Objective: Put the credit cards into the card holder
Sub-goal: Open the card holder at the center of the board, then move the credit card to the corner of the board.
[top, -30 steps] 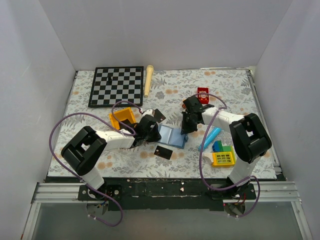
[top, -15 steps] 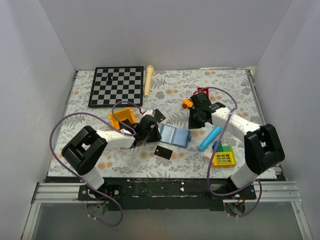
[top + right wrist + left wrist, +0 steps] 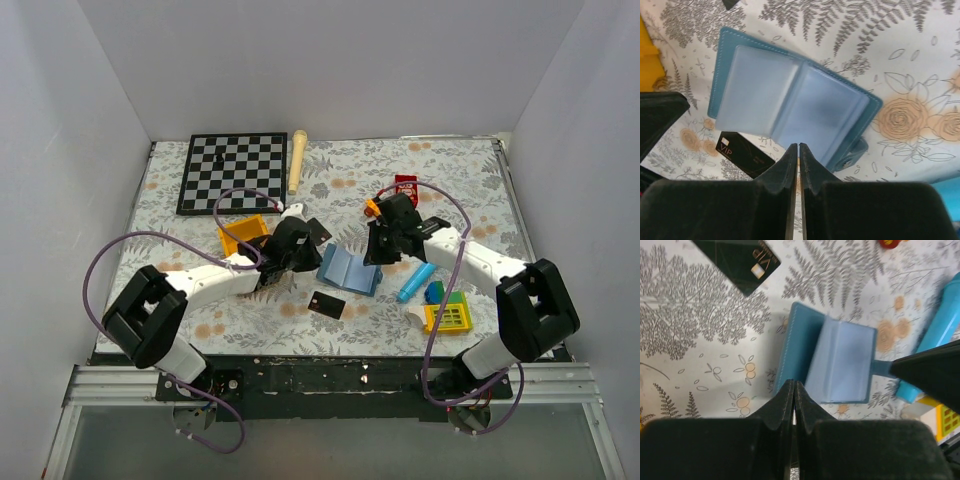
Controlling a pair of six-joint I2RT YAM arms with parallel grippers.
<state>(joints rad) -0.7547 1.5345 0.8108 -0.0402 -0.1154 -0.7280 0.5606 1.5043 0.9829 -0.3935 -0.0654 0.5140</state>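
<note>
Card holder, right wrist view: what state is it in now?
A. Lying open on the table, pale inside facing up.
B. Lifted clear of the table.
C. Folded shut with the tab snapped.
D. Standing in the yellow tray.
A: the card holder lies spread open on the table, both pale inner leaves facing up and its snap tab loose.

Open blue card holder (image 3: 349, 269), black credit card (image 3: 327, 304) just beside
</note>
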